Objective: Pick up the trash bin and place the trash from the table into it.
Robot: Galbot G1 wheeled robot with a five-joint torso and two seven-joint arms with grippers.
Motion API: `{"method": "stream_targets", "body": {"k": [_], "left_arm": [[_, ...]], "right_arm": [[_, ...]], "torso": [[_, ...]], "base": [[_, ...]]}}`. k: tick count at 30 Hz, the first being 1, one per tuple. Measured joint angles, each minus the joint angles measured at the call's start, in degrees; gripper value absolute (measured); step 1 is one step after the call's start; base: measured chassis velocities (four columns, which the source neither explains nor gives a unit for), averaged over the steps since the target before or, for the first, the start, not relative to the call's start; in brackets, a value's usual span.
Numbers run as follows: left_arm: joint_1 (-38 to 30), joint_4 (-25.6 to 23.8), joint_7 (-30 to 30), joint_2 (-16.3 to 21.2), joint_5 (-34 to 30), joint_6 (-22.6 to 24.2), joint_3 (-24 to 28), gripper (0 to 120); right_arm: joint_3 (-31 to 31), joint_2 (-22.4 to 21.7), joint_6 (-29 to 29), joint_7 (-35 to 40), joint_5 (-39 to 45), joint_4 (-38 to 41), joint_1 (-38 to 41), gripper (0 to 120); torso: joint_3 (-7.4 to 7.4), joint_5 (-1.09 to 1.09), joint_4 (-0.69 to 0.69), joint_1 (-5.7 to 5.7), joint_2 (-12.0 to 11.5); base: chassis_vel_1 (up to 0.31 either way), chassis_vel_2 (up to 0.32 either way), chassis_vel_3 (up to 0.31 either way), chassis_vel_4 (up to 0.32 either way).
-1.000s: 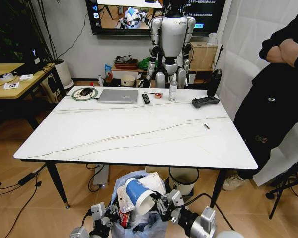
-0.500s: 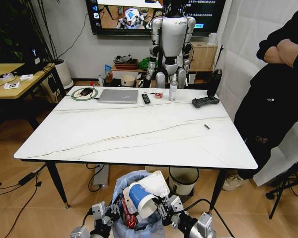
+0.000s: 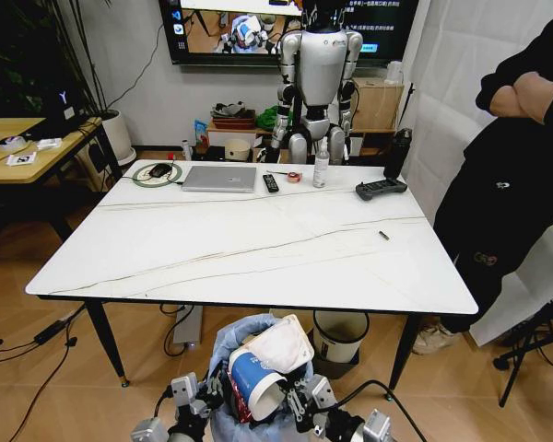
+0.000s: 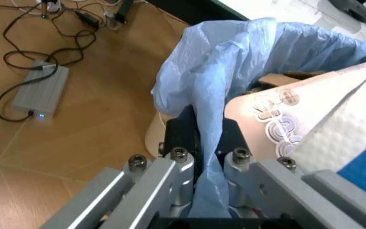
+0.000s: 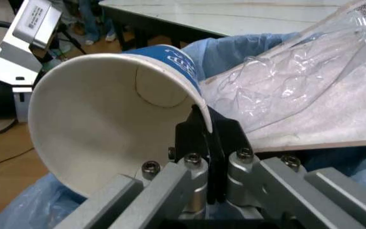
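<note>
I hold one trash bin (image 3: 223,364) low in front of me, below the near edge of the counter (image 3: 249,244). It is lined with a crinkly, translucent light-blue plastic bag (image 4: 234,62) that bunches up above the rim. My left gripper (image 4: 201,138) has its jaws closed on a fold of that bag at the bin's edge. My right gripper (image 5: 207,138) has its jaws pinched shut on the rim of one paper cup (image 5: 110,129), blue outside and smooth white inside, tilted with its round mouth towards my wrist camera. The cup (image 3: 252,382) sits at the top of the bin. Just beside it lies one clear plastic pack (image 5: 297,90), moulded into bubbles on a white card backing, and a scrap of brown cardboard (image 4: 285,78) shows deeper inside the bag.

The counter is white with thin marble-like veins and slim black legs. Along its far edge stand one closed silver laptop (image 3: 220,178), one remote (image 3: 270,182), one spray bottle (image 3: 321,167) and one black controller (image 3: 381,189).
</note>
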Motion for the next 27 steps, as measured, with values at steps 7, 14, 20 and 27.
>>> {"method": "stream_targets", "body": {"k": [7,14,20,27], "left_arm": [[0.13,0.0,-0.01,-0.01,0.0,0.02,0.11,1],[0.28,0.06,-0.2,0.02,0.06,0.09,0.39,1],[0.58,-0.08,-0.33,0.22,0.02,0.16,0.16,1],[0.58,-0.39,-0.38,0.51,-0.47,0.18,-0.27,1]], "right_arm": [[-0.42,0.36,0.15,-0.08,-0.56,-0.31,0.37,0],[-0.31,0.09,0.39,-0.08,-1.04,-0.42,0.44,23],[0.55,-1.2,0.62,0.11,-1.16,-0.03,-0.09,45],[4.1,-4.52,1.11,0.58,-1.11,1.9,-2.86,72]], "torso": [[0.0,0.0,0.0,0.0,0.0],[0.0,0.0,0.0,0.0,0.0],[0.0,0.01,0.0,0.0,0.0],[0.0,0.0,0.0,0.0,0.0]], "base": [[0.0,0.0,0.0,0.0],[0.0,0.0,0.0,0.0],[0.0,0.0,0.0,0.0],[0.0,0.0,0.0,0.0]]}}
